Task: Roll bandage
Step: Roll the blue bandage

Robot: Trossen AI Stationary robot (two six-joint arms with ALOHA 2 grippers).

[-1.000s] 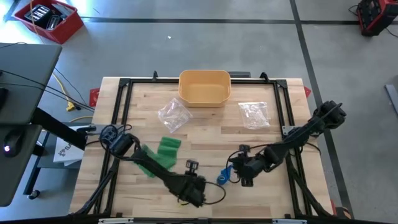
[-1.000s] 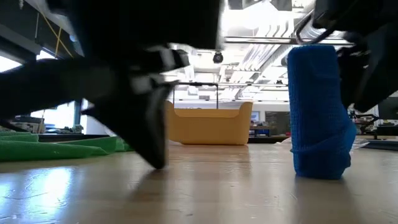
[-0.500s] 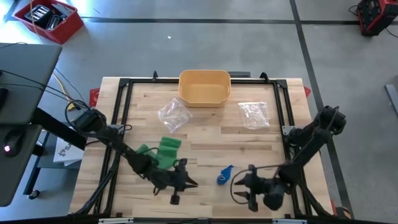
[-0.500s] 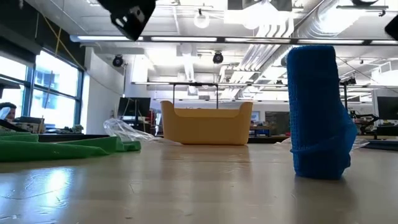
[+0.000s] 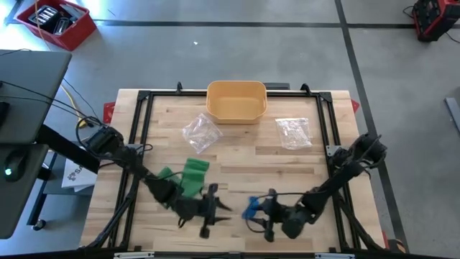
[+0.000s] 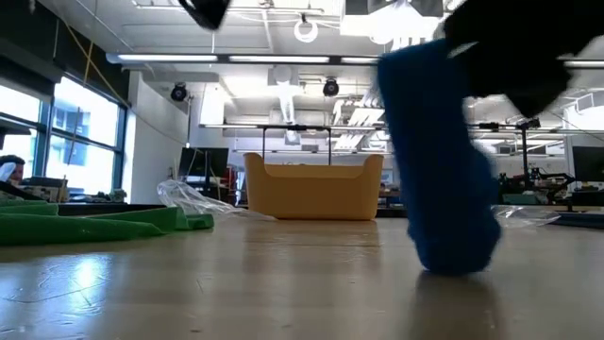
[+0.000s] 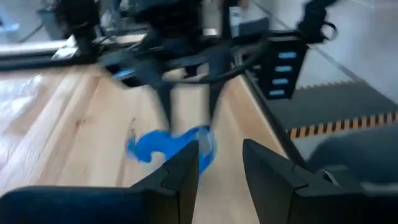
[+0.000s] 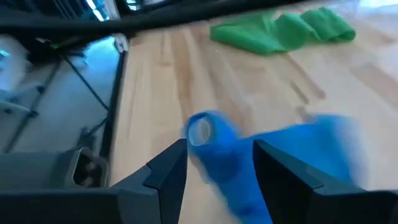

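On your left, the crumpled green cloth bandage (image 5: 185, 177) lies loose on the wooden slatted table (image 5: 237, 155), partly under the left arm. Just past it, your left gripper (image 5: 215, 207) hangs over the near part of the table with its two dark fingers (image 7: 186, 168) apart and nothing between them; it points toward the blue bandage. Farther back you see a crinkled clear plastic wrapper (image 5: 200, 132) and, at the far edge, a shallow tan plastic bin (image 5: 236, 100).

Near the table's middle front, the partly rolled blue cloth bandage (image 5: 251, 207) sits on the wood, its rolled end showing a hollow core in the right wrist view (image 8: 205, 134) and a loose tail trailing off beside it. Your right gripper (image 5: 264, 216) is right at it, fingers (image 8: 165, 165) spread on either side of the roll; you cannot tell whether they touch it. A second clear plastic wrapper (image 5: 293, 132) lies farther back on your right.
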